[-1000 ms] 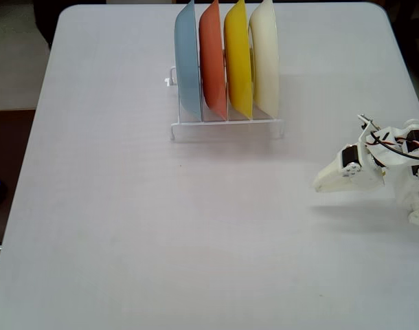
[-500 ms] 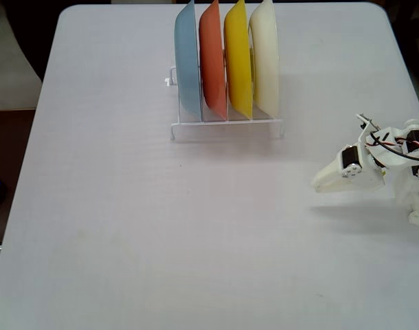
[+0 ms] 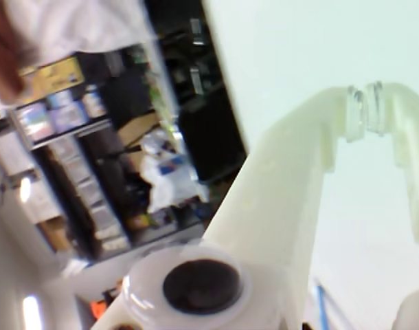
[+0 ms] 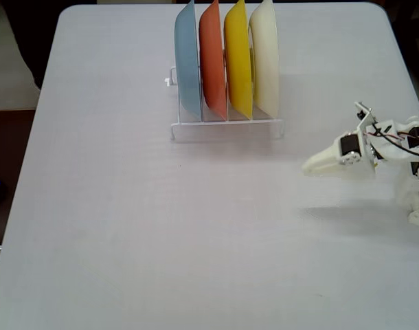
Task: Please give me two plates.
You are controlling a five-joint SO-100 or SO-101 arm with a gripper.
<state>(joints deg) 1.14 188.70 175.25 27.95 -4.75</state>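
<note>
Plates all stand on edge in a white wire rack (image 4: 227, 128) in the fixed view, slotted apart so each can be pulled singly: blue plate (image 4: 187, 62), orange plate (image 4: 212, 60), then the yellow plate (image 4: 238, 60) and cream plate (image 4: 264, 58) nearest the arm. The gripper (image 4: 310, 166) hovers well right of them, empty. Wrist view: gripper (image 3: 366, 113) tips practically touching, nothing between them, no plates visible.

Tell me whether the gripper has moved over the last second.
Yes. In the fixed view the gripper has shifted left and slightly up, toward the white rack holding the plates, but remains apart from it.
</note>
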